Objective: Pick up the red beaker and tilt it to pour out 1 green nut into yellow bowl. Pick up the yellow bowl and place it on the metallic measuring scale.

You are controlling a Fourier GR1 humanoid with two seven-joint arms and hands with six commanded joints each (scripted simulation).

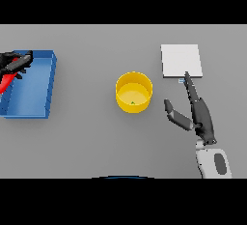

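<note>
The left hand [14, 62] curls round the red beaker [6, 81] over the blue bin [36, 89]. The yellow bowl [134, 92] (green nut [132, 103] inside) sits just left of the open, empty right hand [200, 118], the nearer one; the scale [181, 61] lies beyond its fingertips.

Looked like a lab bench: plain grey table [87, 142], flat square metallic measuring scale [181, 60], open blue plastic bin [50, 81].
</note>
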